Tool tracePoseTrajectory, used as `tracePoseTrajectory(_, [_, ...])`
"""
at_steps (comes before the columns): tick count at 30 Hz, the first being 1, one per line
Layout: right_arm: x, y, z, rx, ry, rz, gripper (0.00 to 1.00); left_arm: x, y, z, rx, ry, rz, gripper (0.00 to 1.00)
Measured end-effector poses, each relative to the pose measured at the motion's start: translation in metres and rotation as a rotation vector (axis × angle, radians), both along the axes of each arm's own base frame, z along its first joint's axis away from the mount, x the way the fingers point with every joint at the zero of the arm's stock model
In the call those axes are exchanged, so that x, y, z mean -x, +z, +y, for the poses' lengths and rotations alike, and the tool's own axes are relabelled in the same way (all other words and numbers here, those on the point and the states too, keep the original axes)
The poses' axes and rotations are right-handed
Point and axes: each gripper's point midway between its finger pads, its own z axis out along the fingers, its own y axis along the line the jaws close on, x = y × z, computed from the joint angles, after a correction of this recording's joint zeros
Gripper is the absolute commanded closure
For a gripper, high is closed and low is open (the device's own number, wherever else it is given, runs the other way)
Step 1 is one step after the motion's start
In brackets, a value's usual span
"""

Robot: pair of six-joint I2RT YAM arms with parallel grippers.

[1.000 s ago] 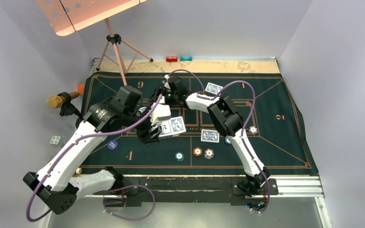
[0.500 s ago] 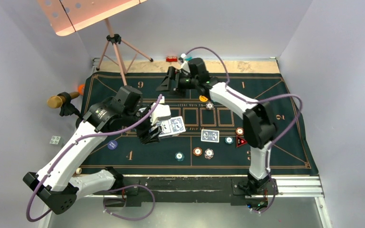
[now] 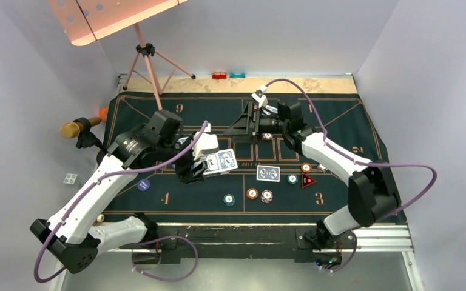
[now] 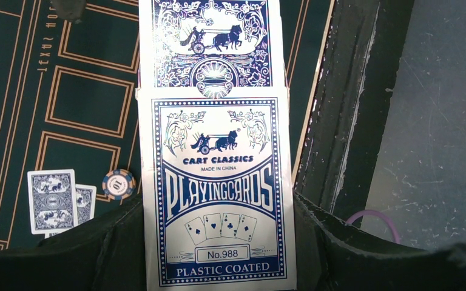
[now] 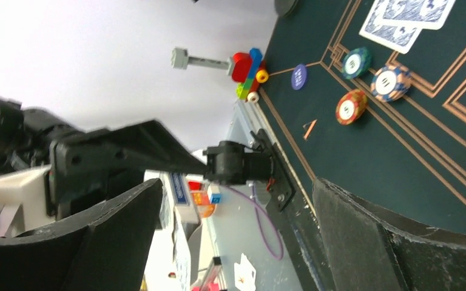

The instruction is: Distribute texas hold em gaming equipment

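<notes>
Over the last second the right arm has swung away from the left arm, out to the far side of the mat and then back toward the middle. Its elbow now juts over the mat's right edge. The left arm has not shifted.

The right gripper [image 3: 244, 123] hangs above the green felt mat [image 3: 352, 176], its black wedge-shaped fingers [image 5: 394, 242] spread wide with nothing between them. The left gripper [image 4: 218, 254] is clamped on the card box [image 4: 217, 200], a glossy white-and-blue rectangular carton. Blue scrollwork shows beyond the box's notched upper edge, and the box is held above the mat's left half.

One face-down card [image 3: 268, 173] lies flat on the felt near the middle. Just right of it sit a teal chip [image 3: 292, 179], an orange chip [image 3: 306, 167] and the red triangle marker [image 3: 307, 180], close together. Nearer the arm bases, a loose row of three chips [image 3: 252, 194] runs teal, orange, white-red, each round with a striped rim. A flat blue disc [image 3: 144, 185] lies well apart on the left of the mat, beside the left arm. The counter [image 3: 315, 85] shows as a pale speckled strip along the mat's far edge.
</notes>
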Motion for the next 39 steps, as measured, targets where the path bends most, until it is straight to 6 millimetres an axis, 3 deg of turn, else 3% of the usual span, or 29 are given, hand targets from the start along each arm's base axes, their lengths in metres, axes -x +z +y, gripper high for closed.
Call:
tracePoseTrajectory(8, [0.049,0.029,-0.003,-0.085,0.099,-0.065,0.01,-0.004,0.000,-0.003,0.007,0.004,-0.003,1.00])
tracePoseTrajectory(16, [0.082,0.021,0.018,-0.083,0.199,-0.050,0.03,-0.008,-0.001,-0.006,0.007,0.013,0.007,1.00])
tracePoseTrajectory(27, [0.088,-0.003,0.017,-0.070,0.196,0.015,0.53,-0.010,0.002,-0.007,0.011,0.020,0.003,1.00])
tracePoseTrajectory(39, [0.083,0.007,0.000,-0.093,0.160,0.006,0.73,-0.011,0.001,-0.006,0.006,0.030,0.009,1.00])
